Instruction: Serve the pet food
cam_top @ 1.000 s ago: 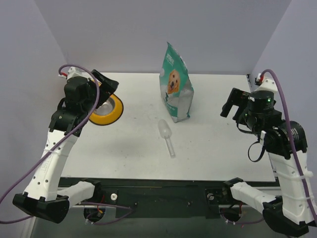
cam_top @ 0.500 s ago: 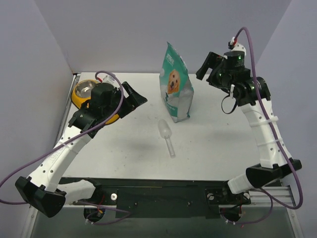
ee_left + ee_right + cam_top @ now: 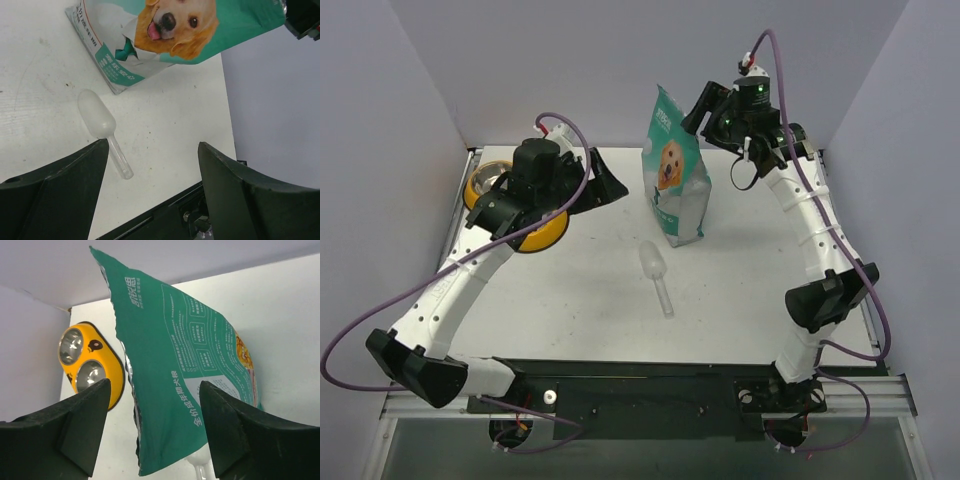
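The teal-and-white pouch (image 3: 675, 185) with a golden retriever face stands upright at the table's back centre. Its kibble is hidden inside; no pellets show. My right gripper (image 3: 706, 104) is open, hovering just right of the pouch's top, apart from it. In the right wrist view the pouch (image 3: 185, 375) rises beyond the spread fingers (image 3: 85, 415), its torn edge showing silver lining. My left gripper (image 3: 607, 186) is open and empty, left of the pouch. In the left wrist view the pouch (image 3: 165, 30) and clear scoop (image 3: 102, 125) lie beyond my gripper (image 3: 152, 150).
The clear plastic scoop (image 3: 656, 274) lies on the table in front of the pouch. The yellow double-bowl feeder (image 3: 538, 232) with steel bowls sits at the far left, partly under my left arm; it also shows in the right wrist view (image 3: 95, 365). Walls enclose the back and sides.
My left gripper has swung right from over the feeder to beside the pouch. My right arm has reached from the right side to beside the pouch's top.
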`<state>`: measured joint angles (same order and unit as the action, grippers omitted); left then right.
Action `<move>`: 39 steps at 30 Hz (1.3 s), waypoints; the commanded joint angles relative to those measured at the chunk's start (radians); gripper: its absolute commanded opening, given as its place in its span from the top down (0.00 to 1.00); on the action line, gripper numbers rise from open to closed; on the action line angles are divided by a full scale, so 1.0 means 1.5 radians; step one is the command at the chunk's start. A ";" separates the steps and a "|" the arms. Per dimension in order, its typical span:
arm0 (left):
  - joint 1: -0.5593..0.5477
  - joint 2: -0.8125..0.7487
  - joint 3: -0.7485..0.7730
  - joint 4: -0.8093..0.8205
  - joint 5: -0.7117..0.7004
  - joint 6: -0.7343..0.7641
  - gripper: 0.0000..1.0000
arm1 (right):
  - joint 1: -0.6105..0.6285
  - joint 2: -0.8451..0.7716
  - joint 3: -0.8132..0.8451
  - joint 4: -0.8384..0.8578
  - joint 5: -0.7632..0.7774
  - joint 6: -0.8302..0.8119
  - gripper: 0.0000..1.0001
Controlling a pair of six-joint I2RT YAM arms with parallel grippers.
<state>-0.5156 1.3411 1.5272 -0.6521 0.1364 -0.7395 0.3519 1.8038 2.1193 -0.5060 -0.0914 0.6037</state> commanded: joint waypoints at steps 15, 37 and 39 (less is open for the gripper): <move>0.034 0.024 0.058 -0.040 0.021 0.087 0.18 | 0.114 0.018 0.020 -0.037 0.275 -0.275 0.67; 0.041 -0.004 0.045 -0.032 0.042 0.056 0.18 | 0.200 -0.106 -0.107 -0.040 0.409 -0.355 1.00; 0.041 -0.001 0.045 -0.024 0.051 0.044 0.18 | 0.204 -0.122 -0.104 -0.061 0.416 -0.342 1.00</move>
<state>-0.4614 1.3598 1.5837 -0.7296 0.1726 -0.6357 0.6392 1.7447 1.9682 -0.5293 0.4194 0.0959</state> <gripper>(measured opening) 0.818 0.009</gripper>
